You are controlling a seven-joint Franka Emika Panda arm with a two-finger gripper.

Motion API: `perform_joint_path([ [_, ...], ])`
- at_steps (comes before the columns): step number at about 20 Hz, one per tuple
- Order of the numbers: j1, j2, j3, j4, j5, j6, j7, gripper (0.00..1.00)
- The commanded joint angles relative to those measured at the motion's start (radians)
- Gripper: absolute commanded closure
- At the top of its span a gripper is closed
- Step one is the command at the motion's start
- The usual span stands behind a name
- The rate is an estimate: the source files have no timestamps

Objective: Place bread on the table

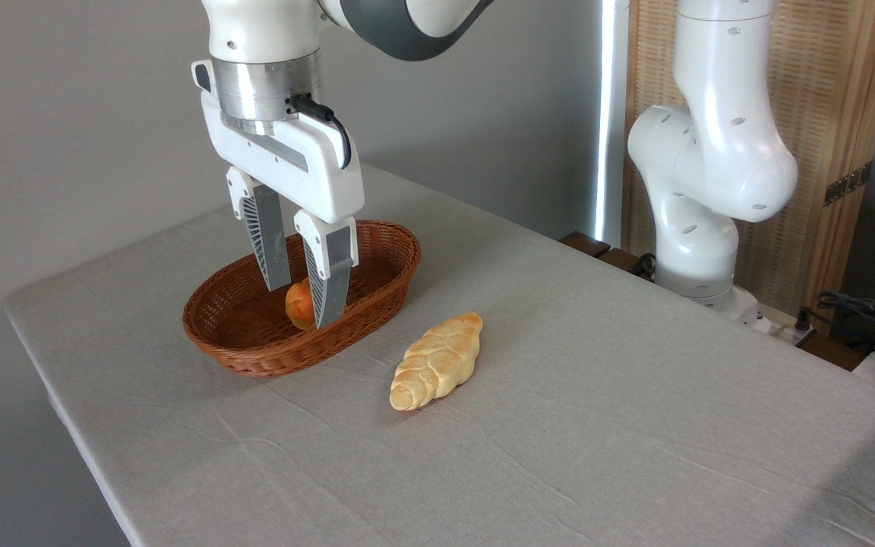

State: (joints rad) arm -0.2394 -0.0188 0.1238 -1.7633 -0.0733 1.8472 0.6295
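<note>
Nearest the camera, the grey, slightly wrinkled cloth of the bench (597, 456) lies bare. Further in, a pale golden braided loaf (437, 361) rests on the cloth, its long axis running from about 7 o'clock to 1 o'clock. At roughly 10 o'clock from the loaf, just beside it but not touching, sits a brown oval wicker basket (255, 349). Inside the basket, about in the middle, lies the bun (298, 304), small, round and orange-brown. The tool (302, 305) hangs over the basket, its fingers apart and pointing down, one on each side of the bun; whether they touch it I cannot tell. Behind, at 2 o'clock, stands the white arm base (699, 228).
</note>
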Motion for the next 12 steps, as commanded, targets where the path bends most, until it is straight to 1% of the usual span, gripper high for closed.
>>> perform_joint_path([
  [1, -0.007, 0.016, -0.004, 0.021, -0.009, -0.012, -0.002, 0.0],
  [4, -0.009, 0.011, -0.004, 0.021, -0.011, -0.019, -0.004, 0.0],
  [6, -0.011, 0.011, -0.007, 0.021, -0.011, -0.043, -0.007, 0.0],
  [12, -0.011, 0.013, -0.018, 0.021, -0.011, -0.048, -0.008, 0.0],
])
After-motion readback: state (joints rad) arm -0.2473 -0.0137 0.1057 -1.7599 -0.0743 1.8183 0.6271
